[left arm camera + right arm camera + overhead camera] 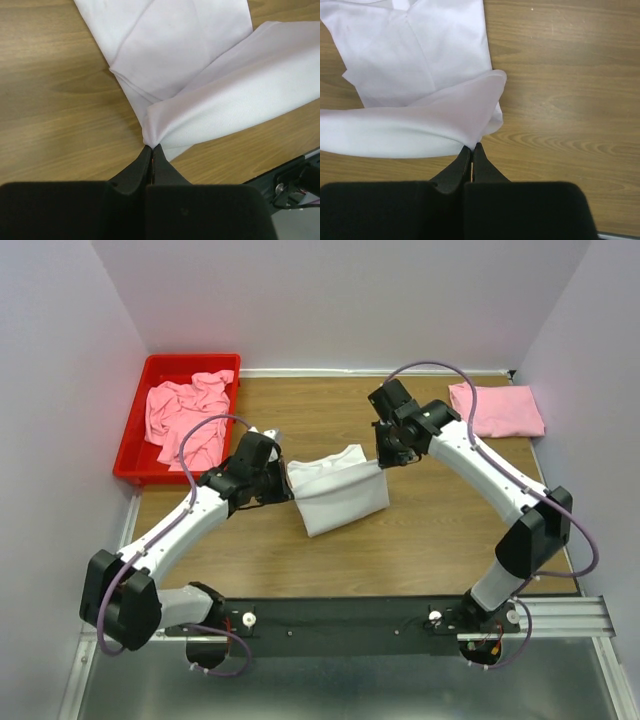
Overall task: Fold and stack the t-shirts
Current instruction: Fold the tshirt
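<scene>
- t-shirt [335,495], white, half folded, lay right of the red bin [135,430], apart from it.
- raised edge stretched along a line leading away from the bin.
- left gripper [287,480] clamped on its bin-side end, right gripper [380,462] on the far end.
- open table [420,540] showed nearward; pink t-shirt [497,410] lay folded farthest from the bin.

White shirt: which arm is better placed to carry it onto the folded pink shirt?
Probably the right. The right gripper pinches the white shirt and sits nearer the folded pink shirt; the left gripper, also pinching it, is farther.
</scene>
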`<act>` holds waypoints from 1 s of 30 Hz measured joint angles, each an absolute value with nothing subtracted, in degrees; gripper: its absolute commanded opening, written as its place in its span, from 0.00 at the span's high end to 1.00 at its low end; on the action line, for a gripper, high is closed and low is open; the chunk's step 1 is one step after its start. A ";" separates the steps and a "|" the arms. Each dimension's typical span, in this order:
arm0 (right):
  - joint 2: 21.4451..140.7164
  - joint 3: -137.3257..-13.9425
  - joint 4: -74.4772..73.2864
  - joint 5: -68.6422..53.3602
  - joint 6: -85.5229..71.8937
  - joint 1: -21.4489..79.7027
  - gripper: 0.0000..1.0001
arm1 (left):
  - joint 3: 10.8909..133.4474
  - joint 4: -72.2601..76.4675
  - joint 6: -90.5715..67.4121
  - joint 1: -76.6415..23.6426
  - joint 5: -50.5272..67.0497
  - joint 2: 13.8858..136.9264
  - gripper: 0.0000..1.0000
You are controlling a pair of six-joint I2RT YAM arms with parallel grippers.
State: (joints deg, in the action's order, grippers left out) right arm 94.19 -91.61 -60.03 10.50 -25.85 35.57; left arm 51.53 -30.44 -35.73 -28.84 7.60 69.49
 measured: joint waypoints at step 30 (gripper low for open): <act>119.63 -95.46 -37.50 2.42 -18.96 25.02 0.99 | 65.80 -13.91 -27.66 -20.45 3.38 102.32 1.00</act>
State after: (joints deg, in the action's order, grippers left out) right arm 119.63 -95.46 -37.50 2.42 -18.96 25.02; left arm 65.80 -13.91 -27.66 -20.45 3.38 102.32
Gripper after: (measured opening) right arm 0.012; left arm 0.008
